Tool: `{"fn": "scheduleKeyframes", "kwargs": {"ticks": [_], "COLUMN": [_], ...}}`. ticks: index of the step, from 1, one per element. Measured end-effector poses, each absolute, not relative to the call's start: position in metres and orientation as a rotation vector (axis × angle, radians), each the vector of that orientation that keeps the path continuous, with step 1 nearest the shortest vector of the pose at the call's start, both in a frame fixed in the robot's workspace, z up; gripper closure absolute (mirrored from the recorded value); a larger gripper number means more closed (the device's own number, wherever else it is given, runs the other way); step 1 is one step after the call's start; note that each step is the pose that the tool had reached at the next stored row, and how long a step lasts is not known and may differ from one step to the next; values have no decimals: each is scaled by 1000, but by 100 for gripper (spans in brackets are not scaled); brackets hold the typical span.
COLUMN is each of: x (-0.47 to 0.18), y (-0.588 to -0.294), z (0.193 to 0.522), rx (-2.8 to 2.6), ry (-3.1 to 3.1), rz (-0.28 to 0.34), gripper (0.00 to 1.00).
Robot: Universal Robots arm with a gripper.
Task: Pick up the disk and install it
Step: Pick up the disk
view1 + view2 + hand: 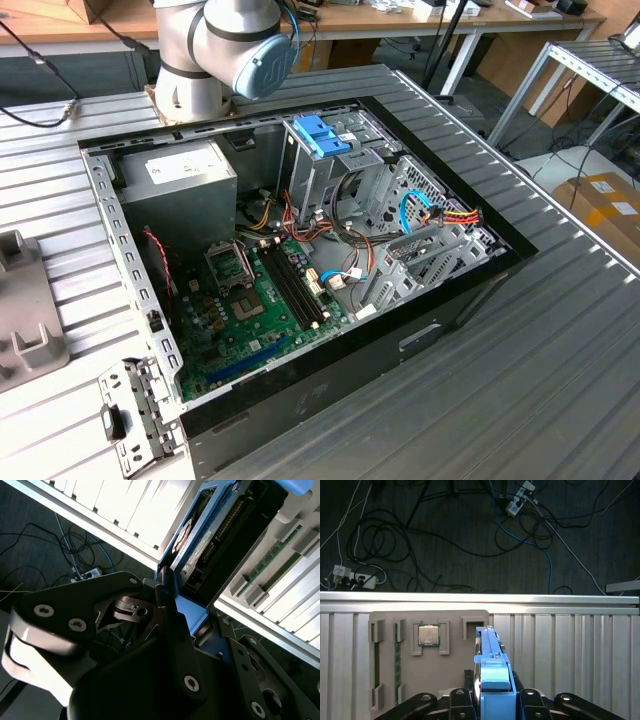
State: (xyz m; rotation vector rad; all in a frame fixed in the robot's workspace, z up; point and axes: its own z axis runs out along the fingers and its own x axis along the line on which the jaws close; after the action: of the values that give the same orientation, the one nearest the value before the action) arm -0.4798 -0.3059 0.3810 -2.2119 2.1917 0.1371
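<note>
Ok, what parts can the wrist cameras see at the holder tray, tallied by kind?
1 grey hard drive in a light-blue plastic frame, clamped in the pincer
1 square silver processor chip, on the pale grey tray
2 green memory sticks, same tray
Total: 4

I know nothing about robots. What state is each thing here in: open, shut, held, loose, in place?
Gripper: shut, gripping.
Disk: held on edge, not installed.
Computer case: lying on its side, cover off, insides exposed.
Processor chip: seated in a pocket of the grey tray.
Memory sticks: lying in their tray slots.
</note>
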Motion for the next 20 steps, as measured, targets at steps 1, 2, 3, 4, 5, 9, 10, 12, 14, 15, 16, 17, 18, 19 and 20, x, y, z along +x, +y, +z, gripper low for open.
{"fn": "scheduleKeyframes", "kwargs": {"ticks": [1, 2, 3, 4, 5, 9, 10, 12, 14, 15, 16, 17, 18, 19, 20], "x": [-480, -480, -480, -480, -480, -480, -480, -480, -480, -480, -480, -480, -480, -480, -480], "y": [-306, -306, -306, -306, -306, -306, -306, -306, -306, -306, -306, -306, -306, -306, -306], "z": [382, 384, 384, 385, 386, 390, 391, 393, 395, 396, 397, 398, 399, 400, 402], "rx": [-2212, -2212, -2212, -2212, -2212, -2212, -2212, -2212, -2212, -2212, -2212, -2212, -2212, -2212, -2212], "ry": [2192, 2192, 2192, 2192, 2192, 2192, 2192, 2192, 2192, 2192, 2192, 2192, 2192, 2192, 2192], "rz": [137, 137, 137, 137, 137, 137, 137, 137, 137, 137, 137, 137, 137, 137, 137], "gripper": [63, 63, 63, 63, 63, 63, 63, 63, 63, 63, 63, 63, 63, 63, 63]}}
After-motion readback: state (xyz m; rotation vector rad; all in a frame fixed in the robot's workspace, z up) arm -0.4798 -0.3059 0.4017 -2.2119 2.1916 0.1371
